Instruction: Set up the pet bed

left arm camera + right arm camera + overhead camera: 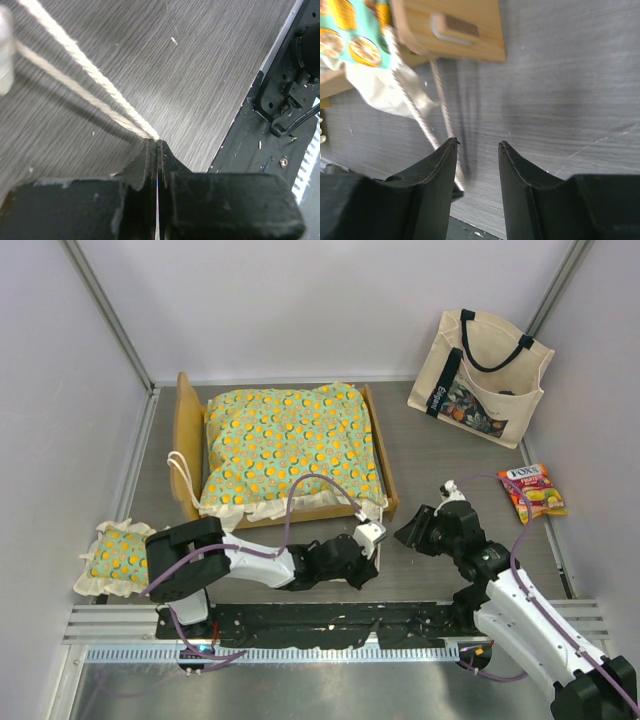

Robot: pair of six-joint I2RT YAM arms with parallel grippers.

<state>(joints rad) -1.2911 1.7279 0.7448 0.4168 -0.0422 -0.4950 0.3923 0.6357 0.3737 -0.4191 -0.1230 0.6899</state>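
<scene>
The light-wood pet bed frame [380,455] lies centre-left with the green orange-print mattress cushion [285,445] inside it. My left gripper [373,530] is at the bed's near right corner and is shut on the cushion's cream tie cords [95,82], which run taut from its closed jaws [158,141] up to the left. My right gripper [407,532] is open and empty just to the right of that corner. In the right wrist view, its fingers [477,145] hover over the table beside the tie cords [420,122], below the frame corner [455,30] and the cushion's ruffle [380,90].
A small matching ruffled pillow [115,555] lies at the near left. A cream tote bag [480,375] leans on the back right wall. A candy packet [532,490] lies at the right. The black base rail [330,620] runs along the near edge.
</scene>
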